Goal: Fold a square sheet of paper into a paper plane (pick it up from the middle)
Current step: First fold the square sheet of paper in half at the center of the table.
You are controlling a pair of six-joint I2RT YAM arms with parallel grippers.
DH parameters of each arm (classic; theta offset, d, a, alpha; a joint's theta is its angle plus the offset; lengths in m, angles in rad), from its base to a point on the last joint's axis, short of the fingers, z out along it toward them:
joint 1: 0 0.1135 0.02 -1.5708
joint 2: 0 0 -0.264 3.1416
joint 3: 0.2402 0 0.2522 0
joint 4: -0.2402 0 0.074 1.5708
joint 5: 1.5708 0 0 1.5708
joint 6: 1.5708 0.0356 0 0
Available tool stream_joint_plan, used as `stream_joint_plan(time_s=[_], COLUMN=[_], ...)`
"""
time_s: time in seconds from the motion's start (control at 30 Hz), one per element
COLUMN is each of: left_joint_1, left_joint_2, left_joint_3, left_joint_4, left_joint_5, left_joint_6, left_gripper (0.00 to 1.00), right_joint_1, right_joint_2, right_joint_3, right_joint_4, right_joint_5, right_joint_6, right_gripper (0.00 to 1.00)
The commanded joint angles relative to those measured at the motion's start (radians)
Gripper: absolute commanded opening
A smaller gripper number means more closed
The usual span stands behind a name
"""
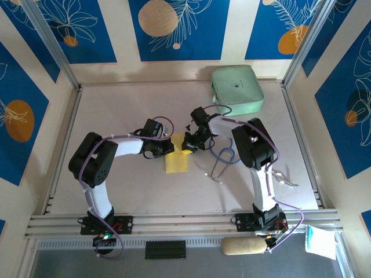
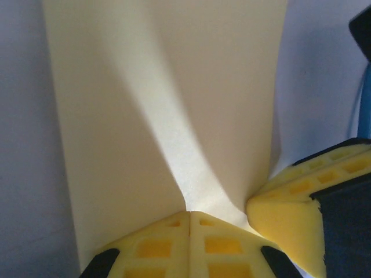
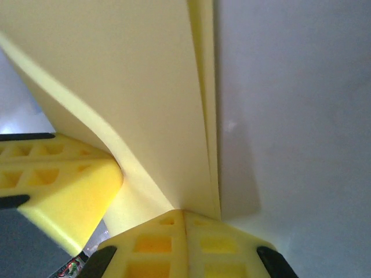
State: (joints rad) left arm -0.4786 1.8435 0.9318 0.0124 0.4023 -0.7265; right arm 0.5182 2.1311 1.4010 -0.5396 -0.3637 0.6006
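Fingers of the left gripper (image 2: 190,216) and right gripper (image 3: 185,213) were pinched shut on the yellow sheet (image 1: 176,162), which lay on the pale table (image 1: 116,104) amid blue-leafed walls (image 1: 87,29); from above, the sheet's 12 o'clock end showed between them.

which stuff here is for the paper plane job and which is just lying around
In the job: yellow paper sheet, left pincer, right pincer, both shut on it.
Lying about: mint-green case, blue looped cable.

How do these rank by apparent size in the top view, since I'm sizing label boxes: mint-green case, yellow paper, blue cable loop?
Largest: mint-green case.
Then yellow paper and blue cable loop: alike in spread, paper partly covered, so unranked.
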Motion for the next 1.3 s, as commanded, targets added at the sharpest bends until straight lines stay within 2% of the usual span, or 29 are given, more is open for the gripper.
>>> stream_joint_plan(time_s=[0.0, 0.23, 0.37, 0.5, 0.63, 0.77, 1.07, 1.27], left_joint_1=[0.053, 0.167, 0.175, 0.155, 0.104, 0.068, 0.073, 0.121], left_joint_2=[0.027, -0.09, -0.189, -0.223, -0.167, -0.073, 0.046, 0.067], left_joint_3=[-0.08, -0.182, -0.14, -0.114, -0.076, -0.028, 0.023, -0.026], left_joint_4=[0.017, -0.016, -0.08, 0.016, 0.103, 0.113, 0.022, -0.002], left_joint_5=[-0.042, -0.003, 0.047, 0.144, 0.182, 0.172, 0.088, 0.034], left_joint_6=[-0.005, 0.035, 0.074, 0.015, -0.038, -0.041, -0.018, -0.005], left_gripper=[0.04, 0.05, 0.05, 0.06, 0.06, 0.06, 0.06, 0.06], right_joint_1=[-0.005, -0.005, 0.002, 0.014, 0.029, 0.034, 0.033, 0.031], right_joint_2=[0.136, 0.138, 0.133, 0.124, 0.122, 0.128, 0.15, 0.159], right_joint_3=[-0.073, -0.064, -0.04, 0.0, 0.055, 0.099, 0.144, 0.15], right_joint_4=[-0.115, -0.133, -0.157, -0.186, -0.218, -0.242, -0.288, -0.313], right_joint_5=[0.327, 0.36, 0.365, 0.363, 0.333, 0.315, 0.304, 0.341], right_joint_6=[-0.019, -0.038, -0.059, -0.097, -0.154, -0.2, -0.235, -0.23], right_gripper=[0.02, 0.02, 0.02, 0.02, 0.02, 0.02, 0.02, 0.02])
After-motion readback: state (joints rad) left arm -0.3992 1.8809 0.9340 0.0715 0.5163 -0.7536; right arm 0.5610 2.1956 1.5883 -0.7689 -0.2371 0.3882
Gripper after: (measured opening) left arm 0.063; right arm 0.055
